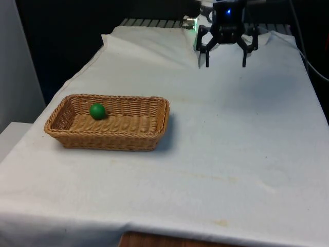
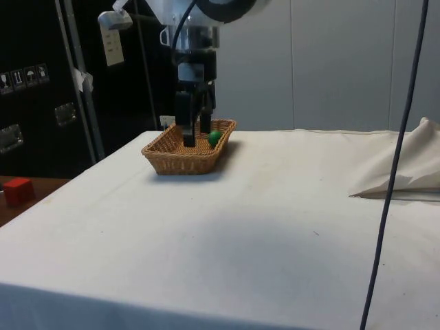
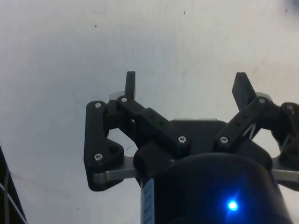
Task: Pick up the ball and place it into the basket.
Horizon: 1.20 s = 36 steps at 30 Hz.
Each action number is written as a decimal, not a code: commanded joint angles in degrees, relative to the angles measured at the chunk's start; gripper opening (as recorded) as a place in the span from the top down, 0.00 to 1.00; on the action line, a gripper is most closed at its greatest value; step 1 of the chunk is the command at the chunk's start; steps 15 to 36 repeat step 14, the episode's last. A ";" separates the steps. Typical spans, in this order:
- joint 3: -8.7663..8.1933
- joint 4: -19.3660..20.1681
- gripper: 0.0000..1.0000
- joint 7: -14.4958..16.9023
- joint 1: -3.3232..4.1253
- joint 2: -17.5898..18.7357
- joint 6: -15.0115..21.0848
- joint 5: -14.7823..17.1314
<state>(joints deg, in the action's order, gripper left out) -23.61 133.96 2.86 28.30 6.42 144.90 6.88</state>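
The green ball (image 1: pixel 97 111) lies inside the shallow wicker basket (image 1: pixel 131 138), toward its end on the front view's left. The basket sits on the white tablecloth (image 1: pixel 231 154). Well apart from it, the black gripper (image 1: pixel 225 65) hangs above bare cloth, jaws spread wide and empty.

Even, soft light from overhead falls on the white cloth (image 1: pixel 241 154), bright in the front view and slightly greyer in the side view. The basket (image 1: pixel 154 123) casts a faint shadow on the cloth toward the front view's right, and the ball (image 1: pixel 97 111) shades the weave beneath it. A diffuse shadow lies below the hand (image 1: pixel 225 66). The curtains behind are nearly black, with little detail. In the wrist view the cloth looks cool and flat, and the near fingers (image 3: pixel 130 85) appear soft.
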 commanded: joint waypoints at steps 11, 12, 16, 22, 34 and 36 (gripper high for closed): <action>0.06 -0.17 0.00 -3.04 0.06 -2.18 -3.21 -2.12; 0.11 -0.17 0.00 -2.98 0.00 -2.18 -3.21 -1.95; 0.17 -0.23 0.00 -2.58 0.00 -2.06 -2.98 -1.66; 0.17 -0.23 0.00 -2.58 0.00 -2.06 -2.98 -1.66; 0.17 -0.23 0.00 -2.58 0.00 -2.06 -2.98 -1.66; 0.17 -0.23 0.00 -2.58 0.00 -2.06 -2.98 -1.66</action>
